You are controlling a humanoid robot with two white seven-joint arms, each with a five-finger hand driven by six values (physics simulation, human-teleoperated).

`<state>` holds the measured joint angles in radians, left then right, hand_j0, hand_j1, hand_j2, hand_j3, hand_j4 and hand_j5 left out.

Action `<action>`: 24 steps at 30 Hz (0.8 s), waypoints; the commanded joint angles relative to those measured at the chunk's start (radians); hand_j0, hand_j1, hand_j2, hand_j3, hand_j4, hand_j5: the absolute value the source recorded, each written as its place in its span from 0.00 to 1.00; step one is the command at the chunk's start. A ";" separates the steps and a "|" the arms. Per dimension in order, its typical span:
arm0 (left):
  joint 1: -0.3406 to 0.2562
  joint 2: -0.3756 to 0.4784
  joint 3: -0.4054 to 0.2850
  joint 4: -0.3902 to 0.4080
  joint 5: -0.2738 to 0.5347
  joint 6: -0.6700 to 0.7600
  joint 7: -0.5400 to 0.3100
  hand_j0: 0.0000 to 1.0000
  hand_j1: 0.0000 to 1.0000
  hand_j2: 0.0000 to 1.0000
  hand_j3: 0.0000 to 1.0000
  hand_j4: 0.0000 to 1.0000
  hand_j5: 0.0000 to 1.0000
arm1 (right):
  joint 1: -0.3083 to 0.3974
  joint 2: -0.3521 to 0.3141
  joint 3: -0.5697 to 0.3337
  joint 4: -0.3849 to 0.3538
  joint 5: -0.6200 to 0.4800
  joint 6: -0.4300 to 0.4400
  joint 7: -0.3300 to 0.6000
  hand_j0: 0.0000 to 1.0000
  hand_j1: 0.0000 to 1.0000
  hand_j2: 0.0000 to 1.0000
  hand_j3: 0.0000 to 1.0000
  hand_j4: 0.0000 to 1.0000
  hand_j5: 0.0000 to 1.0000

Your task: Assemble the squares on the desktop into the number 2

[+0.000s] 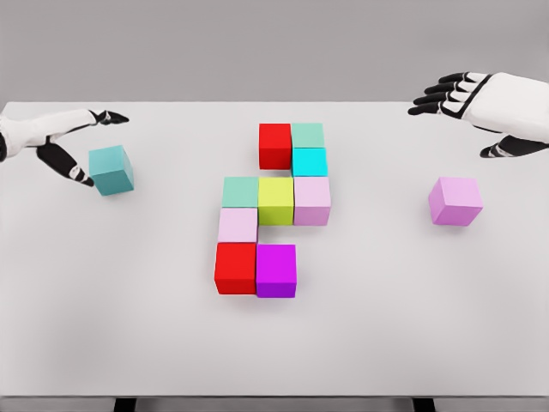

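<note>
Several coloured cubes form a stepped block in the table's middle: red [274, 145] and pale green [308, 136] at the top, cyan [310, 161] below, then a row of green [240, 191], yellow-green [275, 200] and pink [312, 200], a pale pink cube [238, 225], and red [235, 267] with magenta [276, 269] at the bottom. A teal cube [111, 169] lies far left, right beside my left hand [81, 146], whose fingers are spread around it without closing. A lilac cube [455, 201] sits alone at the right. My right hand [467, 107] hovers open above and behind it.
The white table [274, 343] fills the view, its far edge [214, 104] running just behind the cubes and its near edge at the bottom of the picture.
</note>
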<state>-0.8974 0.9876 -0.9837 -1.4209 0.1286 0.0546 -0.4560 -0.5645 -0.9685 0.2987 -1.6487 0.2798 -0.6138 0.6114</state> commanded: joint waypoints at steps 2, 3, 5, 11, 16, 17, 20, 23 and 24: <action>0.000 -0.010 0.000 -0.026 -0.003 0.080 -0.010 1.00 1.00 1.00 1.00 1.00 1.00 | 0.000 -0.001 0.002 -0.011 -0.007 0.003 -0.001 1.00 1.00 1.00 1.00 1.00 1.00; 0.000 -0.023 -0.001 -0.020 -0.003 0.080 -0.010 1.00 1.00 1.00 1.00 1.00 1.00 | 0.000 -0.002 0.002 -0.011 -0.007 0.003 -0.001 1.00 1.00 1.00 1.00 1.00 1.00; 0.000 -0.024 0.000 -0.016 -0.004 0.096 -0.007 1.00 1.00 1.00 1.00 1.00 1.00 | -0.002 -0.013 0.000 -0.011 -0.007 0.003 -0.001 1.00 1.00 1.00 1.00 1.00 1.00; -0.009 -0.027 0.000 -0.018 -0.026 0.217 0.010 1.00 1.00 1.00 1.00 1.00 1.00 | -0.003 -0.091 -0.003 0.138 -0.014 0.003 -0.001 1.00 1.00 1.00 1.00 1.00 1.00; -0.003 -0.061 -0.020 0.017 0.005 0.220 0.112 1.00 1.00 1.00 1.00 1.00 1.00 | -0.017 -0.107 0.152 0.129 -0.005 0.003 -0.001 1.00 1.00 1.00 1.00 1.00 1.00; -0.003 -0.061 -0.021 0.017 0.006 0.222 0.114 1.00 1.00 1.00 1.00 1.00 1.00 | -0.018 -0.105 0.161 0.127 -0.005 0.003 -0.001 1.00 1.00 1.00 1.00 1.00 1.00; 0.002 -0.063 -0.058 0.016 0.006 0.228 0.183 1.00 1.00 1.00 1.00 1.00 1.00 | -0.026 -0.087 0.230 0.125 -0.004 0.003 -0.001 1.00 1.00 1.00 1.00 1.00 1.00; 0.003 -0.057 -0.087 0.013 0.005 0.232 0.198 1.00 1.00 1.00 1.00 1.00 1.00 | -0.038 -0.055 0.244 0.128 0.044 0.003 -0.001 1.00 1.00 1.00 1.00 1.00 1.00; 0.003 -0.058 -0.093 0.016 0.005 0.232 0.198 1.00 1.00 1.00 1.00 1.00 1.00 | -0.038 -0.041 0.244 0.130 0.062 0.003 -0.001 1.00 1.00 1.00 1.00 1.00 1.00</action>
<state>-0.8943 0.9283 -1.0590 -1.4066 0.1344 0.2851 -0.2725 -0.6029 -1.0307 0.5277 -1.5211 0.3194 -0.6137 0.6113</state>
